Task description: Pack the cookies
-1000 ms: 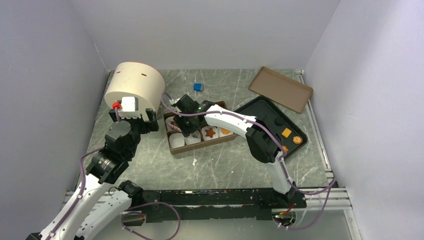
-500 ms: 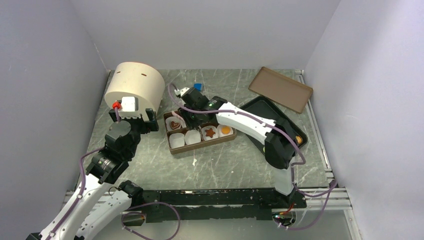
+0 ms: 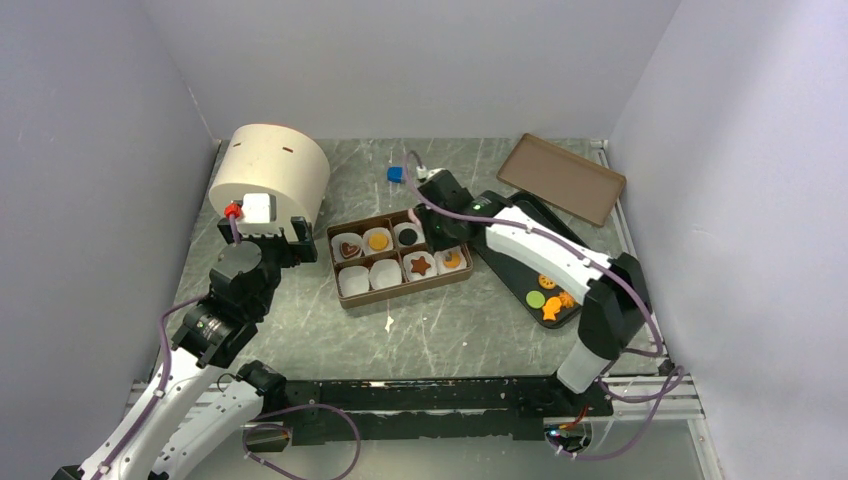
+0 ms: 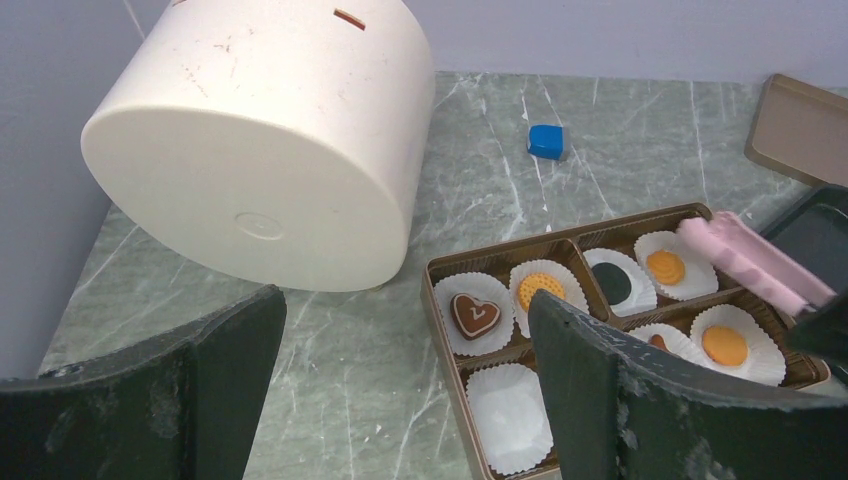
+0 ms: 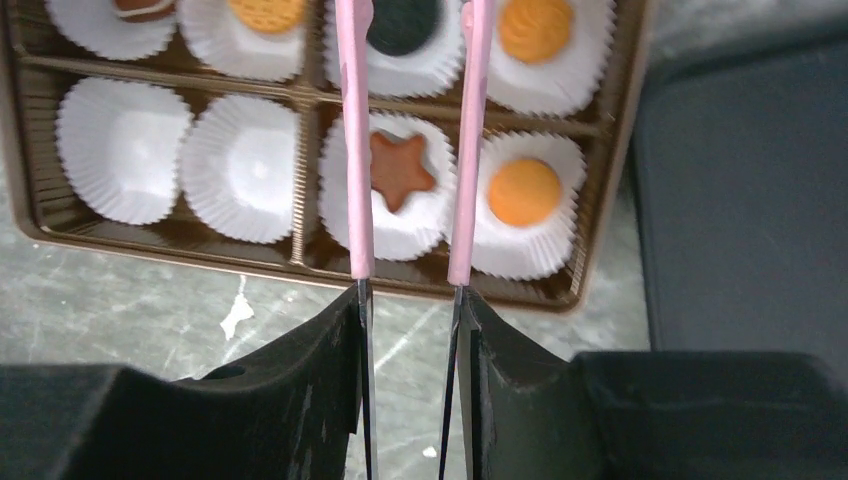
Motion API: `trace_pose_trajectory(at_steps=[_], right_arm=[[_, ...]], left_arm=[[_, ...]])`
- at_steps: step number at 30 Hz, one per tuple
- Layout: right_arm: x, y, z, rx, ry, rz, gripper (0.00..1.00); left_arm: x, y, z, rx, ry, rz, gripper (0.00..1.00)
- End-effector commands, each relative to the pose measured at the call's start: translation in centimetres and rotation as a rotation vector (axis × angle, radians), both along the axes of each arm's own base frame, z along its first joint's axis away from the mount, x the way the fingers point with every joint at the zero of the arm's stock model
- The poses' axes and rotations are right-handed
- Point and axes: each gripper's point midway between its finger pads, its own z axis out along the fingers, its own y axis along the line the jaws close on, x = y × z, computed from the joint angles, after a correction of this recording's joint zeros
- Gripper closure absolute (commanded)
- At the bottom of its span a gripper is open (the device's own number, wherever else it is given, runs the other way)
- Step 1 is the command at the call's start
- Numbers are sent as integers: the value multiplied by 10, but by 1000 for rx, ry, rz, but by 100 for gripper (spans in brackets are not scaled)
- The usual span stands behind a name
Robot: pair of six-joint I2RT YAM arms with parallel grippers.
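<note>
A brown box holds white paper cups in two rows. Cookies lie in six cups: a heart, an orange round, a black round, a brown star and an orange round; a sixth, an orange round, shows in the left wrist view. Two left front cups are empty. More cookies lie on the black tray: a green round and a fish. My right gripper hangs over the box's right end, its pink fingers apart and empty. My left gripper is open left of the box.
A big cream cylinder lies at the back left. A small blue cube sits behind the box. A brown lid lies at the back right. A white scrap lies in front of the box. Walls close in three sides.
My right arm has swung from over the box's left half to its right end, uncovering the orange and black rounds. The left arm has not moved.
</note>
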Motion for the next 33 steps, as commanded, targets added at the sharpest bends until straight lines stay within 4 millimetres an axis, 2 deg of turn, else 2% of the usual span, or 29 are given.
trace_pose_trajectory(at_steps=[1, 9, 16, 27, 33], right_arm=[[-2, -43, 18, 37, -26, -179, 63], [-8, -118, 9, -1, 6, -390, 62], [-15, -158, -21, 18, 84, -496, 61], [-17, -230, -49, -27, 87, -725, 58], [-12, -256, -59, -77, 84, -791, 57]], left_arm=[[0, -1, 14, -32, -48, -8, 4], [1, -4, 13, -30, -46, -20, 4], [1, -4, 13, -29, -50, -20, 4], [0, -7, 14, -29, -55, -33, 4], [0, -8, 14, -28, -56, -36, 4]])
